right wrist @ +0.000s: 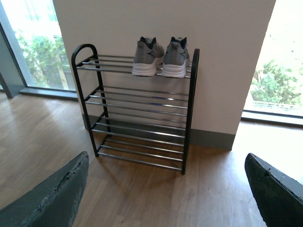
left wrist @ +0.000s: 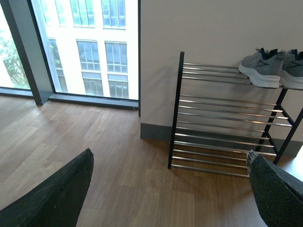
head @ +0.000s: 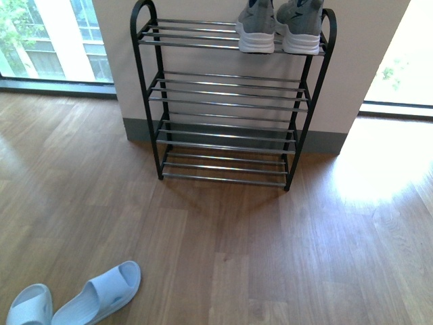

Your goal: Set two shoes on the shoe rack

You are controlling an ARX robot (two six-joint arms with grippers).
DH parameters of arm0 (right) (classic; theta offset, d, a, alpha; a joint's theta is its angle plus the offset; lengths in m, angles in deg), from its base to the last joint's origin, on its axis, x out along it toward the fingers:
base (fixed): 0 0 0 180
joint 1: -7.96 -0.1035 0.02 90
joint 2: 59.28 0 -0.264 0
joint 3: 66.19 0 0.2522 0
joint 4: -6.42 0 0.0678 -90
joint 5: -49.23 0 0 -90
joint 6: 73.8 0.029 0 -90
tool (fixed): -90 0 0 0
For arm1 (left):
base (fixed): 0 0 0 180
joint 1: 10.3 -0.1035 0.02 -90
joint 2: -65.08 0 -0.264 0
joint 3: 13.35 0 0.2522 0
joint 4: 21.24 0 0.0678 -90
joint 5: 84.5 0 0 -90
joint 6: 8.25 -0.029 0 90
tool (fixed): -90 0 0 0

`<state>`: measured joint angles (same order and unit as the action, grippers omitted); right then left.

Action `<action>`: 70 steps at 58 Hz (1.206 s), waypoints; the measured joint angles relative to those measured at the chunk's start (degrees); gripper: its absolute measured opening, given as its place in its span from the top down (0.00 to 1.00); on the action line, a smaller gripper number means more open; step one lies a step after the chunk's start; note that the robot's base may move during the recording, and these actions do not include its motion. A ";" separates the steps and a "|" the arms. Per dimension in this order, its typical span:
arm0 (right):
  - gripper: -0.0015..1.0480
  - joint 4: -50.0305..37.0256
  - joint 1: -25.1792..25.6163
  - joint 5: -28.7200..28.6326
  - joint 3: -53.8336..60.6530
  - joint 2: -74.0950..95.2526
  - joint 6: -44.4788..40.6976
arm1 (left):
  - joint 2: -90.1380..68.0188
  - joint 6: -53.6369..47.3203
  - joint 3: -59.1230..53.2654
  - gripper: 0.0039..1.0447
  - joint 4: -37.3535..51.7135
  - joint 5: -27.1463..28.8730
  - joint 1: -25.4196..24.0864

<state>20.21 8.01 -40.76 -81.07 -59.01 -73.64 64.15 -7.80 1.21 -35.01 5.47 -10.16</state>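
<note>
Facing the shoe rack (head: 229, 89), front view: it stood against the wall with its three lower shelves bare; neither arm showed.
Grey sneakers (head: 280, 28): the pair sat side by side on the rack's top shelf, near its right end.
Blue slide sandals (head: 80, 298): both lay on the floor (head: 270, 257), well apart from the rack and off beyond its left end; not yet shelved.
Left end effector (left wrist: 165, 198), left wrist view: it was spread wide and held nothing, raised and looking toward the rack's left end; no sandal showed here.
Right end effector (right wrist: 165, 196), right wrist view: it was likewise wide and empty, looking at the rack's front.
Risk, grasp: the soft rubber would probably flex, so a pinch on the strap edge alone could let a sandal slip or swing.
Risk, placement: the shelves were thin bars with gaps, so a sandal set down crooked might tip between them or slide off the front.
Risk, collision: a careless approach to the top shelf could knock the sneakers.
</note>
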 joint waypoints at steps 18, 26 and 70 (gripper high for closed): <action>0.09 0.00 -0.02 0.07 0.00 -0.07 0.00 | 0.00 0.00 0.00 0.09 -0.02 0.02 0.00; 0.09 0.00 -0.02 0.02 0.00 -0.04 0.00 | 0.00 0.00 0.00 0.09 0.00 0.04 0.00; 0.09 0.00 0.00 -0.17 0.00 -0.04 0.00 | 0.02 0.00 0.00 0.09 0.00 0.04 0.00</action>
<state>20.21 8.01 -40.94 -81.07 -59.05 -73.64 64.17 -7.80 1.21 -35.01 5.51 -10.16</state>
